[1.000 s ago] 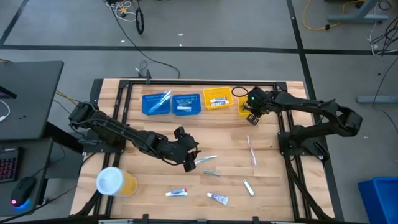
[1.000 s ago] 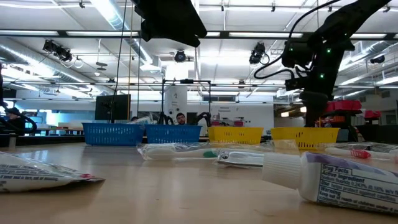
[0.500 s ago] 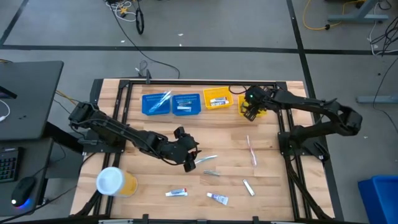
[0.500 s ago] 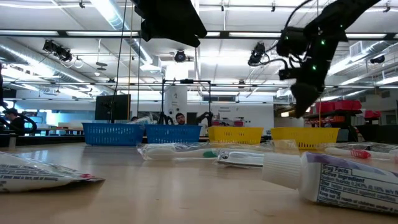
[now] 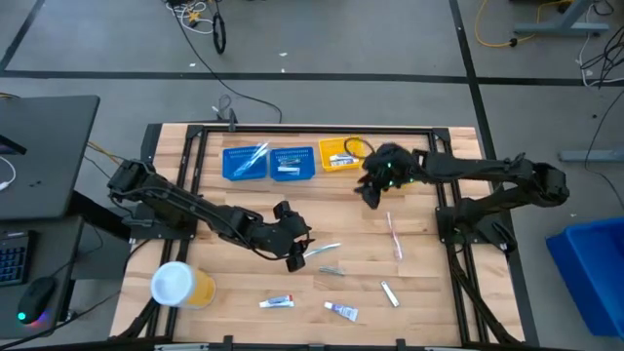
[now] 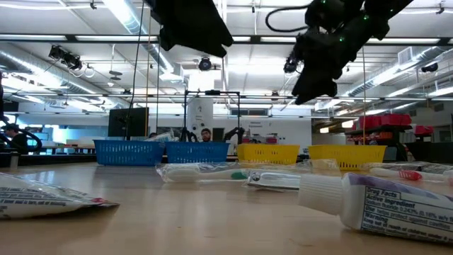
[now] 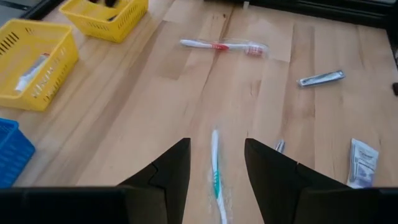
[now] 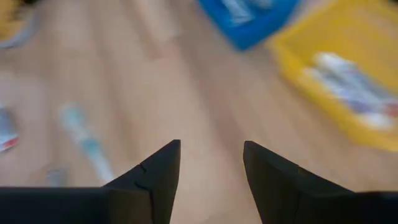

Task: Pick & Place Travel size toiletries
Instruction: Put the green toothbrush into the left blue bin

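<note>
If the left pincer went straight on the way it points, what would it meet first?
Probably the green-and-white toothbrush lying between the left pincer's open fingers, then bare table; depth is uncertain.

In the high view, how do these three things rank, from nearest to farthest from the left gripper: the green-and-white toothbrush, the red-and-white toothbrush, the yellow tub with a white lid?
1. Green-and-white toothbrush, just beside the left gripper.
2. Red-and-white toothbrush, toward the right arm's side.
3. Yellow tub with white lid, at the table's near-left corner; nearly as far as the second, so this order is uncertain.

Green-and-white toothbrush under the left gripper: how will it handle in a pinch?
The toothbrush is long, thin and lies flat between the open left gripper fingers, so it is probably light and stiff. Its clear wrapper may be slippery. A pinch off its middle could let it pivot or tilt.
</note>
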